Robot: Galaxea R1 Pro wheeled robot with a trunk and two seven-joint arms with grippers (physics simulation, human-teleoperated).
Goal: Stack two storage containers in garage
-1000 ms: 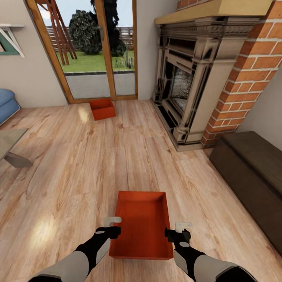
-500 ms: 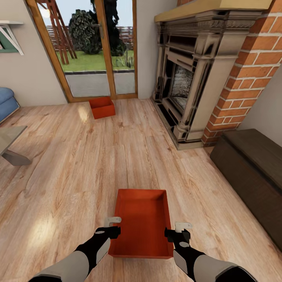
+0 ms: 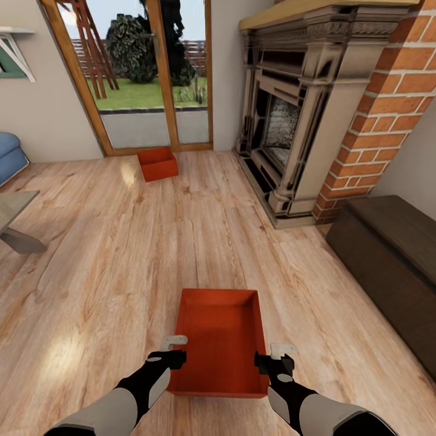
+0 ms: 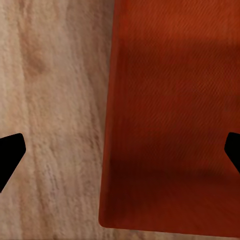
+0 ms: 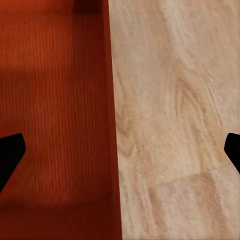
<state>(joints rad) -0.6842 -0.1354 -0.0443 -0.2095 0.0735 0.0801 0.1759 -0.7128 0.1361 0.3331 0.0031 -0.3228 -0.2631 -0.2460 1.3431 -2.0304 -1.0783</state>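
Our left hand (image 3: 177,351) and right hand (image 3: 275,357) flank a storage container (image 3: 220,342), one on each long side wall. In the wrist views both hands stand open: the dark fingertips (image 4: 10,157) of the left sit wide apart with the container's left wall between them, one tip over the planks and one over the ribbed orange-red bottom, and the right hand's tips (image 5: 10,157) straddle the right wall likewise. We cannot tell whether any finger touches the walls. The near container is a low, straight-walled, topless rectangular box with a finely ribbed inside, lying on the light wood-plank floor (image 3: 121,266) just before us. A second, like container (image 3: 157,165) sits well apart from it, far across the planks, close to the wood-framed glass doors (image 3: 148,79). To the right stands a brick fireplace (image 3: 315,115) with a dark carved surround, and nearer us a dark brown chest (image 3: 387,260). At the left edge show a blue sofa (image 3: 11,156) and a grey low worktop (image 3: 15,218).
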